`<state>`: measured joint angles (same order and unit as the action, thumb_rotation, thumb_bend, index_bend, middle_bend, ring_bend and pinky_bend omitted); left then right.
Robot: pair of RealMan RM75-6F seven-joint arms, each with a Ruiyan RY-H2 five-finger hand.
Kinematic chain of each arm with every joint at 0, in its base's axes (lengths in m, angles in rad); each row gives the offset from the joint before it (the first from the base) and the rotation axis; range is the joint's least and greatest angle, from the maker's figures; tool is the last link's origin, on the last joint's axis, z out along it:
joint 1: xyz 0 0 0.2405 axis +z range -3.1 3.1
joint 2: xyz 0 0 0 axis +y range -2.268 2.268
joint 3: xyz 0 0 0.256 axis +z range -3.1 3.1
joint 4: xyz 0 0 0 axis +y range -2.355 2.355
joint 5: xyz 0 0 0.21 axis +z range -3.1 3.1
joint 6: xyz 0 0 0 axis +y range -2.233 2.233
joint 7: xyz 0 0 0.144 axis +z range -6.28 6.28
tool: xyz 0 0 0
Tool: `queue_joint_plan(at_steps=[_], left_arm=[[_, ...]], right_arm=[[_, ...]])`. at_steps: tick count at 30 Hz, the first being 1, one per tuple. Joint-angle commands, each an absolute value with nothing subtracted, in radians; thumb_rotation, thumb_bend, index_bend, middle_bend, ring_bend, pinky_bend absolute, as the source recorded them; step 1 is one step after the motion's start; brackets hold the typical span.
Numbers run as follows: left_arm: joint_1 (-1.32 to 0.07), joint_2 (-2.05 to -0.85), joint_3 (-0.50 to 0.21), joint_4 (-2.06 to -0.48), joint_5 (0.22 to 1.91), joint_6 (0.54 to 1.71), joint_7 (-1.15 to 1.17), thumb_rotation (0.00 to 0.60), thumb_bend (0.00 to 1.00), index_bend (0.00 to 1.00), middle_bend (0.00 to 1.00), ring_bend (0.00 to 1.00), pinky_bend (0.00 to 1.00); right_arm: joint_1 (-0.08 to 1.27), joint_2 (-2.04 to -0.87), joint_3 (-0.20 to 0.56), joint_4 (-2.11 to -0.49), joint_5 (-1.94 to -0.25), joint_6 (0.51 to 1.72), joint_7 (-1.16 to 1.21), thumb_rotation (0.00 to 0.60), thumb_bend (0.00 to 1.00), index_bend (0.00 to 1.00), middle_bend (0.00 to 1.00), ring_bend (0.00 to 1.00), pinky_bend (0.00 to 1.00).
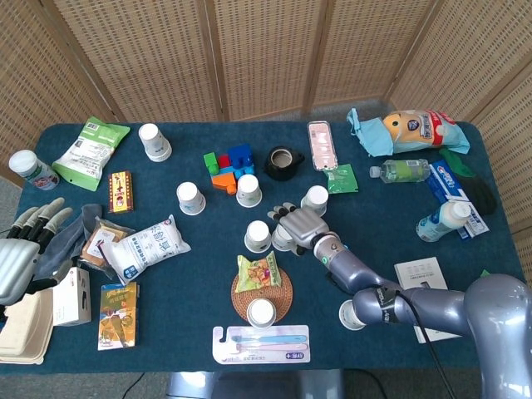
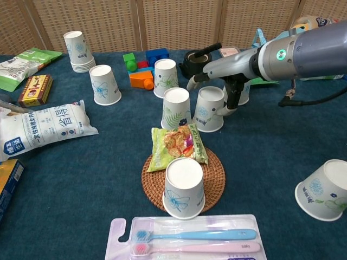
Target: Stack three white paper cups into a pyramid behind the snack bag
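Note:
The snack bag [image 2: 178, 143] lies half on a woven coaster [image 2: 215, 174], seen too in the head view as snack bag [image 1: 257, 271]. Right behind it two upside-down white paper cups stand side by side: the left cup [image 2: 177, 108] and the right cup [image 2: 209, 109]. My right hand [image 2: 226, 67] hovers over the right cup with its fingers spread; the thumb hangs beside the cup's right wall. A third cup [image 2: 242, 93] is partly hidden behind that hand. My left hand [image 1: 21, 249] rests open at the table's far left edge.
Another cup [image 2: 184, 188] stands on the coaster's front. More cups: one [image 2: 166, 77] by the toy blocks [image 2: 143, 67], one [image 2: 105, 84] further left, a stack [image 2: 79, 51] at the back, one at the right [image 2: 324, 197]. A toothbrush pack [image 2: 187, 241] lies in front.

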<state>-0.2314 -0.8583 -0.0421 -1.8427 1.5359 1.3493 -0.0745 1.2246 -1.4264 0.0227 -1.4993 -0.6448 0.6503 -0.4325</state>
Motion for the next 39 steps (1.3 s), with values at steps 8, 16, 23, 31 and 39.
queue_joint_plan(at_steps=[8,16,23,31,39], left_arm=[[-0.240,-0.856,-0.040,-1.841,1.547,1.336,-0.080,0.600,0.43,0.00,0.00,0.00,0.07],[-0.256,-0.842,-0.039,-1.845,1.541,1.305,-0.065,0.600,0.43,0.00,0.00,0.00,0.06],[-0.277,-0.841,-0.048,-1.854,1.510,1.267,-0.007,0.600,0.43,0.00,0.00,0.00,0.05],[-0.303,-0.857,-0.061,-1.860,1.479,1.232,0.030,0.600,0.43,0.00,0.00,0.00,0.06],[-0.325,-0.865,-0.067,-1.867,1.461,1.203,0.052,0.600,0.43,0.00,0.00,0.00,0.05]], right_arm=[[1.196,-1.382,0.053,-1.565,-0.673,0.682,-0.380,0.600,0.40,0.00,0.03,0.03,0.39],[1.137,-1.324,0.080,-1.631,-0.734,0.768,-0.337,0.600,0.44,0.03,0.05,0.03,0.39],[1.074,-1.261,0.087,-1.711,-0.785,0.872,-0.337,0.600,0.45,0.11,0.07,0.06,0.39],[0.978,-1.198,0.075,-1.799,-0.852,1.024,-0.371,0.600,0.47,0.24,0.16,0.12,0.42],[0.886,-1.127,0.043,-1.859,-0.866,1.086,-0.399,0.600,0.45,0.24,0.16,0.13,0.42]])
